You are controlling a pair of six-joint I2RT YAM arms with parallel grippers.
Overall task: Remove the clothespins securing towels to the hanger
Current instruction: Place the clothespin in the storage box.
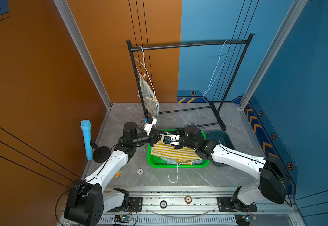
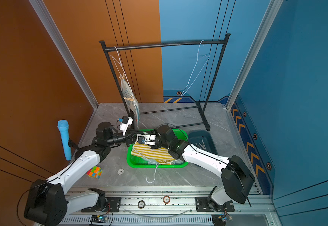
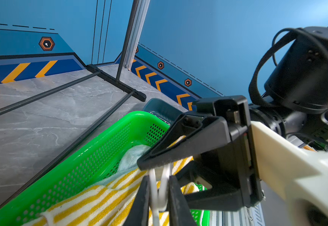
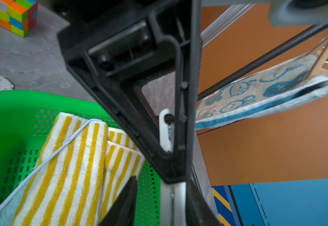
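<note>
A yellow-and-white striped towel (image 1: 171, 153) lies in the green basket (image 1: 178, 166) over a pale blue-green towel (image 3: 131, 158), with a white wire hanger (image 4: 41, 164) across it. My left gripper (image 3: 159, 179) is shut on a bend of that hanger's wire above the basket. My right gripper (image 4: 161, 184) meets it from the right, jaws narrowed but apart. A pale bar lies against one of its fingers; I cannot tell what it is. The bunny-print towel (image 1: 149, 97) hangs from a hanger on the rack, held by two clothespins (image 1: 143, 76) (image 1: 151, 99).
The black rack (image 1: 188, 45) stands at the back with an empty hanger (image 1: 216, 72). A dark blue bin (image 2: 208, 135) right of the basket holds pale clothespins. A blue microphone (image 1: 86, 139), a puzzle cube (image 2: 94, 172) and a poker chip (image 1: 140, 171) are at the left.
</note>
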